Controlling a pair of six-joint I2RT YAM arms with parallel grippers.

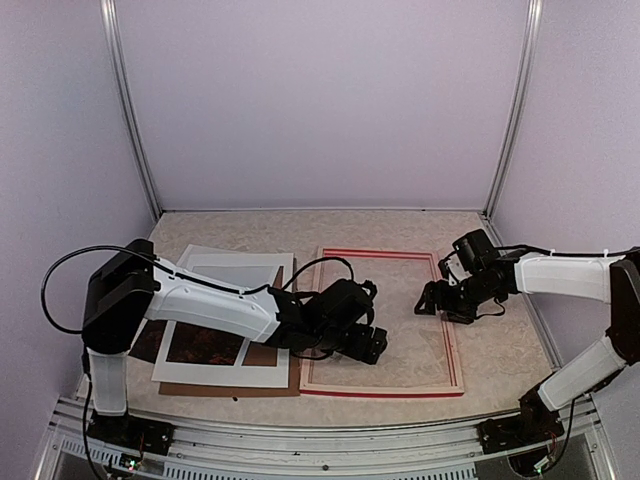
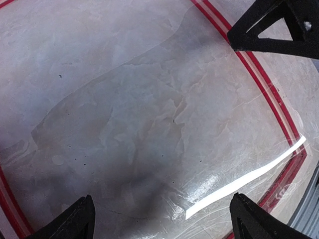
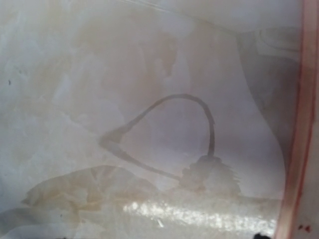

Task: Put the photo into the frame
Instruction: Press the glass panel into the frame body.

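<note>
The red frame [image 1: 455, 340] lies flat on the table with a clear pane inside it. The dark red-orange photo [image 1: 205, 345] lies to its left under a white mat board [image 1: 225, 265] and shows through the board's window. My left gripper [image 1: 362, 350] hangs open and empty over the frame's near left part. In the left wrist view its fingertips [image 2: 75, 219] stand wide apart above the pane, with the frame's red edge [image 2: 264, 99] at the right. My right gripper [image 1: 440, 302] hovers low over the frame's right side and looks open and empty. It also shows in the left wrist view [image 2: 271, 27].
A brown backing board [image 1: 285, 386] lies under the mat board and the photo. The right wrist view is filled by the shiny pane, with the frame's red edge [image 3: 299, 124] at the right. Lilac walls close in the table on three sides.
</note>
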